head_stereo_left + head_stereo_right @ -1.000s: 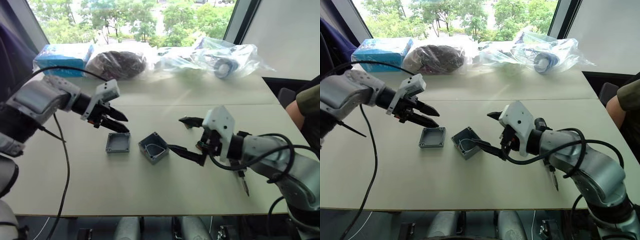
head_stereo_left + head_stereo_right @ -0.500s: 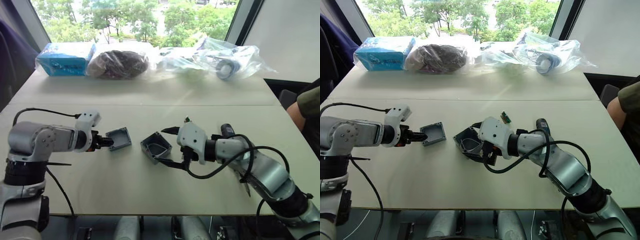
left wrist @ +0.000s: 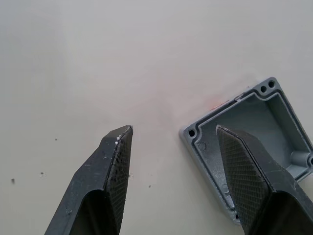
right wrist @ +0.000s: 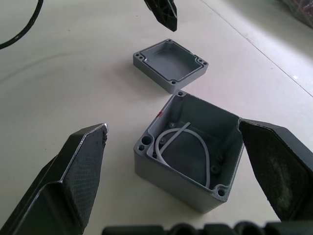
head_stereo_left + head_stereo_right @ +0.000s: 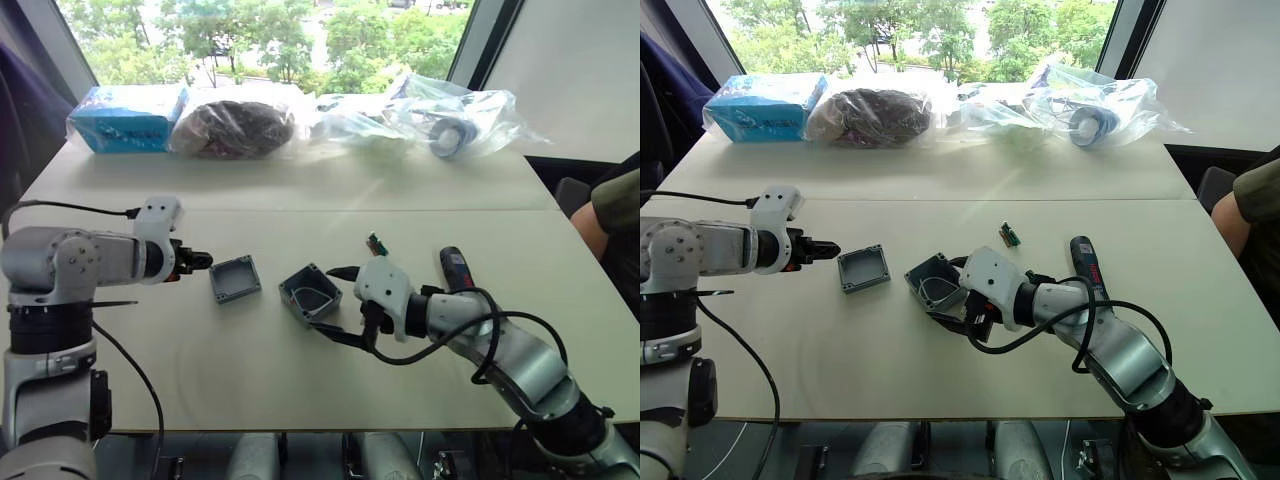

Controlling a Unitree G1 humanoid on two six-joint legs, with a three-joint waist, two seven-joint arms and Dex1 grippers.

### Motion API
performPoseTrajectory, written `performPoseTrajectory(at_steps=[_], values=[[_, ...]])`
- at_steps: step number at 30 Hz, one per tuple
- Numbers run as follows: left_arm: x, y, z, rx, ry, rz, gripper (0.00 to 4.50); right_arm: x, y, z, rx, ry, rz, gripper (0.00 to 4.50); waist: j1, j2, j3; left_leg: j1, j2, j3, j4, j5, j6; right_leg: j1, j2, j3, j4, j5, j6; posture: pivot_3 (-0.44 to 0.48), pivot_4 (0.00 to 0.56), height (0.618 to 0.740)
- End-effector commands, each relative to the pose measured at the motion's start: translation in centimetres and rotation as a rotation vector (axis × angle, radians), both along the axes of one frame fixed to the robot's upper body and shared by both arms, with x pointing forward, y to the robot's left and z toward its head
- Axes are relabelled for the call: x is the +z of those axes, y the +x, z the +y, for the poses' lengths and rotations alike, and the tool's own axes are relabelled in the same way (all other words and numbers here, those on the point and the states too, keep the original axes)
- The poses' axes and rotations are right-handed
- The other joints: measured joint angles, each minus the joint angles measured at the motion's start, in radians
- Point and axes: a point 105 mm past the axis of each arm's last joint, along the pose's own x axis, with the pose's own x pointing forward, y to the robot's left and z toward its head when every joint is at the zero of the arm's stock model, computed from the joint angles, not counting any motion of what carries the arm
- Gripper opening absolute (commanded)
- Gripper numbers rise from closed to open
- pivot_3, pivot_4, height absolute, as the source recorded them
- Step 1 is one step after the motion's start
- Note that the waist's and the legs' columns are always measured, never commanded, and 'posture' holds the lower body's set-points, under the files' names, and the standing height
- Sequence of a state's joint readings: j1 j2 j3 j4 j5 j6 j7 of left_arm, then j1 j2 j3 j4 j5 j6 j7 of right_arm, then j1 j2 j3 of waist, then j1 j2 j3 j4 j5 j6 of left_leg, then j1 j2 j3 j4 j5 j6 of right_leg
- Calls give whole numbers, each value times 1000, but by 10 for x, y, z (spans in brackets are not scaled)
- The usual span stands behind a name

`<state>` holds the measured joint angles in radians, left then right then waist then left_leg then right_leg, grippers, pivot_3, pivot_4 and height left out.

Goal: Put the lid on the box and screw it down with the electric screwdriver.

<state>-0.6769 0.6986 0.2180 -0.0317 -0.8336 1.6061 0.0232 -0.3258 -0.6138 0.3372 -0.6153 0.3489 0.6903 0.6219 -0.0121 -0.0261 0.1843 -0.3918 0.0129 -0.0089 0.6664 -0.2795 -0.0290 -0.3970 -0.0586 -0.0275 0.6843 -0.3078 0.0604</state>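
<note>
The lid [image 5: 235, 279] lies inner side up on the table, left of the box [image 5: 311, 294]. The box stands open-topped with a white wire curled inside [image 4: 183, 142]. My left gripper [image 5: 200, 260] is low at the lid's left edge and open; in the left wrist view one corner of the lid [image 3: 254, 132] sits beside one of its fingers [image 3: 244, 166]. My right gripper [image 4: 172, 127] is open, with its jaws spread to either side of the box and not touching it. The electric screwdriver [image 5: 455, 270] lies on the table behind my right forearm.
A small green part [image 5: 375, 243] lies just beyond the box. Along the table's far edge sit a blue carton [image 5: 128, 117] and several plastic bags [image 5: 440, 118]. A person's arm [image 5: 612, 215] shows at the right edge.
My right gripper has come down and now straddles the box. My left gripper has dropped from above the lid to table height at its left side.
</note>
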Motion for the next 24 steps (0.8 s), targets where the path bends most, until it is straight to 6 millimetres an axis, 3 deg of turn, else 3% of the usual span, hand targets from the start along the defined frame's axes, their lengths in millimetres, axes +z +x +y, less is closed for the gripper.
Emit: performPoseTrajectory(at_steps=[1,12,16,20,24], values=[[2,-3,4,33,-12,-3,2760,14,-1,1,-2,25,-61,4500,0,0,0,0,0,0,0,0,0,0,0,0,0,0,0,0,150,740],[-48,-16,-2,138,-58,134,2760,15,2,-2,-29,28,-61,4500,1,2,-2,2,-2,0,0,0,-1,2,-3,0,0,0,0,0,150,740],[-47,-13,-4,142,-47,131,1717,15,2,-5,-45,24,-59,4500,2,4,-2,3,-3,0,0,0,-1,3,-3,0,0,0,0,0,150,740],[-47,-13,-5,138,-49,131,214,14,2,-6,-57,24,-54,4500,2,4,-2,4,-3,0,0,1,-1,4,-3,0,0,0,0,0,150,740],[-45,-14,-7,127,-32,111,71,12,1,-9,-67,20,-47,4500,0,4,-3,4,-3,0,-1,1,-1,4,-3,0,0,0,0,0,150,740]])
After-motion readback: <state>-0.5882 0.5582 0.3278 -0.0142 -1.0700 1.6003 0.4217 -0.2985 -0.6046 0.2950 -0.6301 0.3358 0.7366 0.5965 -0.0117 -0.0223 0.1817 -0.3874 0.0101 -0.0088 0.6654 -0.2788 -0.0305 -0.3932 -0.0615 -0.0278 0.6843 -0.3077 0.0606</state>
